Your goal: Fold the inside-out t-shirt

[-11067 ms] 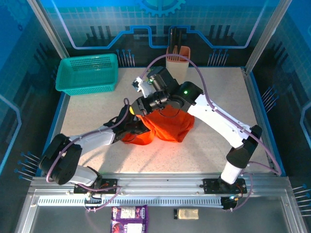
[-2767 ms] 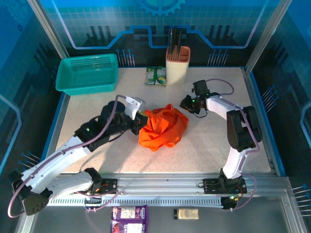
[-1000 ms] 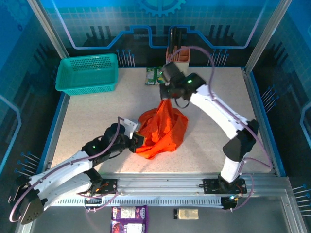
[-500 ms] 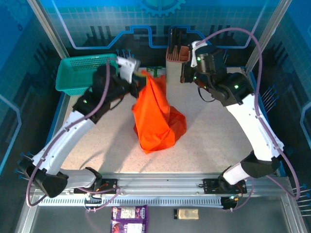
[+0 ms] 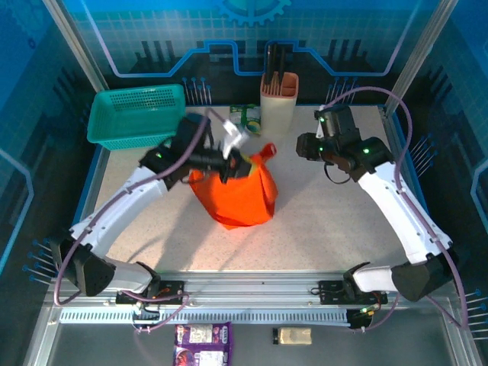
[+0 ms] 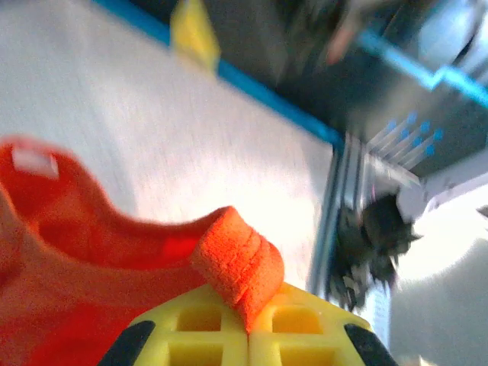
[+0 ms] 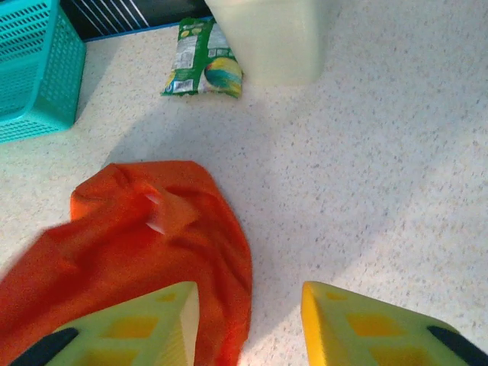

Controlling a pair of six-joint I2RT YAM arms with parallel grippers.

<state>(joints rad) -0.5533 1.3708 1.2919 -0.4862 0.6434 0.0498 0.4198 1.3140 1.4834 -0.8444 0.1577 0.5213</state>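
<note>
Left gripper [image 5: 233,158] has its jaws closed tight on a rolled hem fold of the inside-out t-shirt [image 5: 232,197]. In the left wrist view the yellow fingers [image 6: 293,332] meet with orange cloth pinched between them, and the white tag [image 6: 33,160] is further along the shirt. The shirt is bunched at the middle of the table [image 5: 343,221], its top edge pulled up at the gripper. Right gripper [image 5: 303,146] is just beside the shirt toward the right edge, jaws partly apart and holding nothing. Teal basket [image 5: 137,114] sits at the far left corner. Beige container [image 5: 278,103] and snack packet [image 5: 245,118] sit at the far edge.
</note>
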